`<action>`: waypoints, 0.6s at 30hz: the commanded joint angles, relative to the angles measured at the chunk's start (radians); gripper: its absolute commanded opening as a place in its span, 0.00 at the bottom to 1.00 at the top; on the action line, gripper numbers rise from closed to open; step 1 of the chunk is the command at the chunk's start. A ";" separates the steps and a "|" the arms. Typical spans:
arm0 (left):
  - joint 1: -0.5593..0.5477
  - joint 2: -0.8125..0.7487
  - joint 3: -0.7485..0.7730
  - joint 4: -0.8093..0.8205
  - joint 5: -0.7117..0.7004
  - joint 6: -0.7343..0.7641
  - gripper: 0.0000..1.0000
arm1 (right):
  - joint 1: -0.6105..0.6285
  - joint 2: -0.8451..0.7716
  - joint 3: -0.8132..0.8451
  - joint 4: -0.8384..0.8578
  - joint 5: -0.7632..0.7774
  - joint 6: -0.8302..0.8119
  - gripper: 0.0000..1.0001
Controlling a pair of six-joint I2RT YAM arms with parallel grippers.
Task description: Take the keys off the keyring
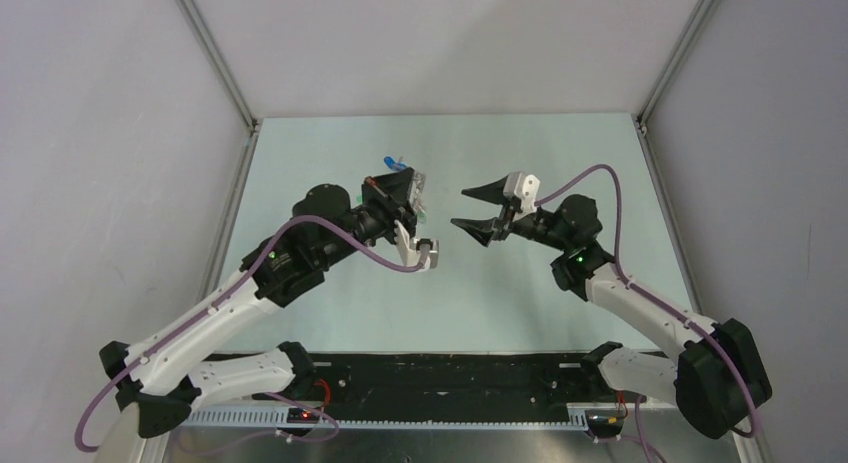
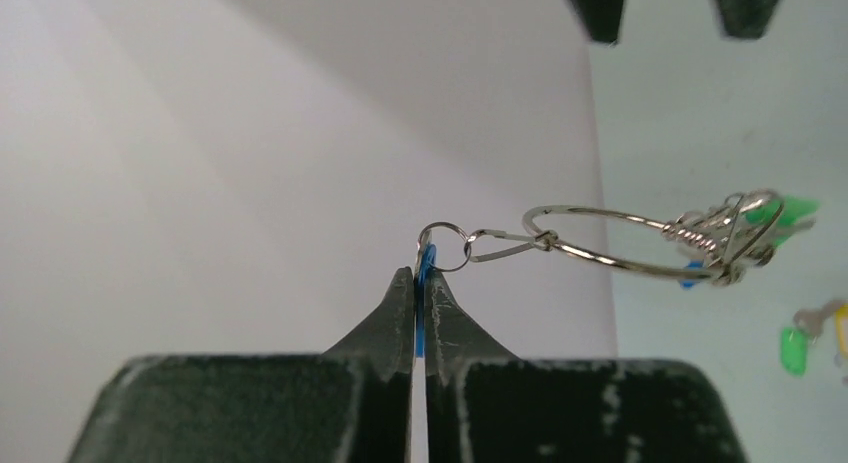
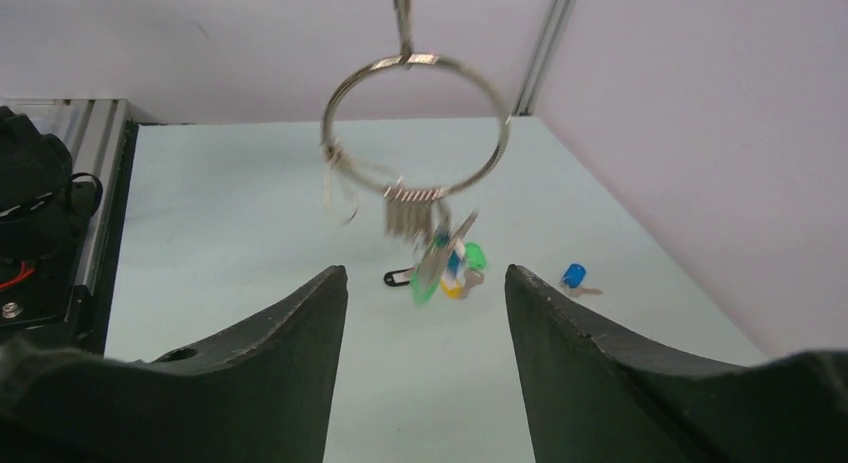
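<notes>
My right gripper gapes empty; the keyring dangles just ahead of its fingers, keys bunched at its low side. My left gripper pinches only a blue key cap — a thin hold, so a hard tug could swing or drop everything.

Left gripper pinches tightly shut, fingers closed tip to tip; right gripper faces it, jaws spread wide.
</notes>
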 commanded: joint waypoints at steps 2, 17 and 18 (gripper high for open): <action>0.009 -0.039 0.037 0.049 0.232 -0.107 0.00 | -0.036 -0.032 0.092 -0.001 -0.182 0.004 0.66; 0.009 -0.029 0.034 0.044 0.397 -0.154 0.00 | 0.034 0.007 0.239 -0.148 -0.274 -0.089 0.70; 0.009 -0.026 0.036 0.045 0.397 -0.150 0.00 | 0.037 0.016 0.243 -0.136 -0.281 -0.080 0.69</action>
